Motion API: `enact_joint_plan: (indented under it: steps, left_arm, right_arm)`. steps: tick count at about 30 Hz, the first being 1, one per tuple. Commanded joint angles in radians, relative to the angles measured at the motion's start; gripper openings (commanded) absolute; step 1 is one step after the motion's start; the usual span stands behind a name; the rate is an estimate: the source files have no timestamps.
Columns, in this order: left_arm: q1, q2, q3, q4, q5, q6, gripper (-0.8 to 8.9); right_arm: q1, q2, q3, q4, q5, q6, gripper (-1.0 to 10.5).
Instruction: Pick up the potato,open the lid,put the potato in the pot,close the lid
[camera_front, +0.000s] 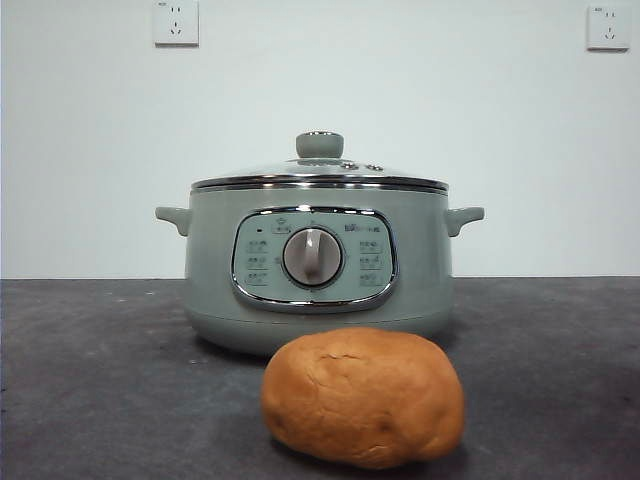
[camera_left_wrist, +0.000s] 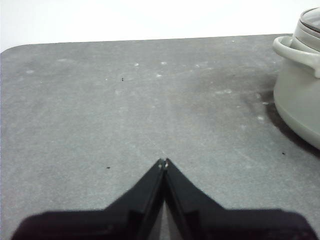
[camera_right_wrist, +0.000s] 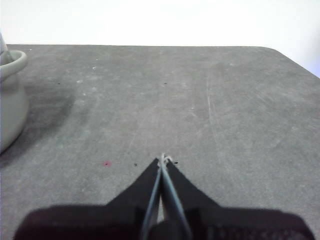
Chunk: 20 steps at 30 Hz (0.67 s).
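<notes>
- On the dark grey table (camera_front: 90, 380), the potato (camera_front: 364, 398) lies in front of the pot (camera_front: 318, 262), close to its control panel.
- The lid (camera_front: 320, 172) sits closed on the pot.
- The left tool (camera_left_wrist: 165, 162) hangs over bare table, jaws pressed together, empty.
- The right tool (camera_right_wrist: 164, 159) likewise: jaws together, holding nothing.

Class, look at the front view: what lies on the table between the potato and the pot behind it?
Nothing: in the front view only a bare strip of dark table separates the potato from the pot.
</notes>
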Motion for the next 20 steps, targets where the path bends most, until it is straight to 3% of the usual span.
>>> enact_joint_plan:
  steps: [1,11,15,20]
  left_arm:
    - [0.003,0.001,-0.010,0.001,0.000,0.001,-0.01]
    - [0.003,0.001,-0.010,0.001,0.000,-0.008,-0.01]
    - [0.003,0.001,0.010,0.001,0.005,-0.074,-0.01]
    - [0.003,0.018,0.095,-0.003,0.093,-0.140,-0.01]
  right_arm:
    - [0.000,-0.001,-0.010,0.002,0.000,0.016,0.0]
    - [0.000,-0.001,-0.009,0.003,-0.010,0.128,0.0]
    - [0.000,-0.001,0.014,0.002,-0.106,0.242,0.0]
    - [0.000,0.005,0.087,0.000,-0.214,0.393,0.0]
